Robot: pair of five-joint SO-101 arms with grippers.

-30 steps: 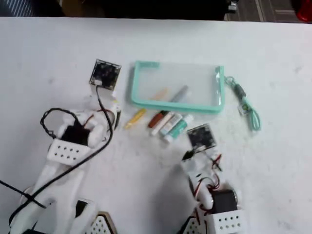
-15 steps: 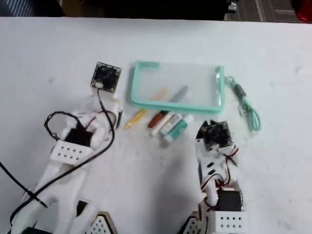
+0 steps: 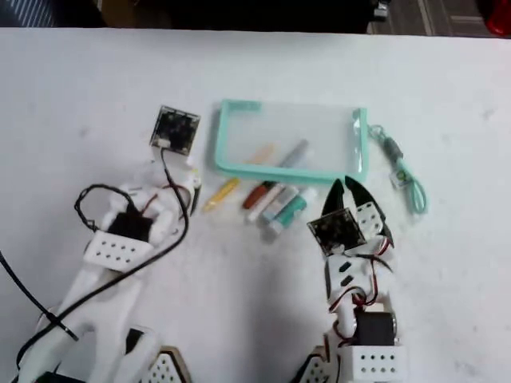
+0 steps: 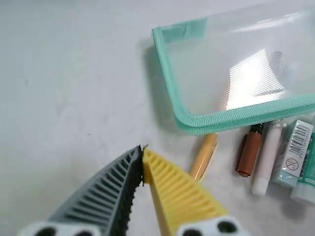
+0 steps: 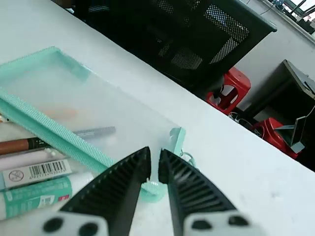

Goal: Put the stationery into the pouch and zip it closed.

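Observation:
A clear pouch (image 3: pixel 287 132) with teal edging lies flat at mid-table. Against its near edge lie a yellow pen (image 3: pixel 221 194), a brown marker (image 3: pixel 259 194), a white stick (image 3: pixel 270 201) and teal glue sticks (image 3: pixel 289 209). An orange item (image 3: pixel 260 153) and a grey pen (image 3: pixel 294 152) show through the clear pouch. My right gripper (image 3: pixel 346 188) hovers at the pouch's near right corner (image 5: pixel 174 137), slightly open and holding nothing. My left gripper (image 4: pixel 142 150) is shut and empty, just left of the yellow pen (image 4: pixel 204 156) and near the pouch's left corner (image 4: pixel 187 120).
A teal strap (image 3: pixel 406 177) trails from the pouch's right end toward the right. The left arm (image 3: pixel 132 227) and its black cable cover the table's near left. Bare white table extends left of and behind the pouch.
My right gripper has moved away from the front edge and to the right, reaching the pouch's near right corner, and its black fingers now show. The left arm has barely shifted.

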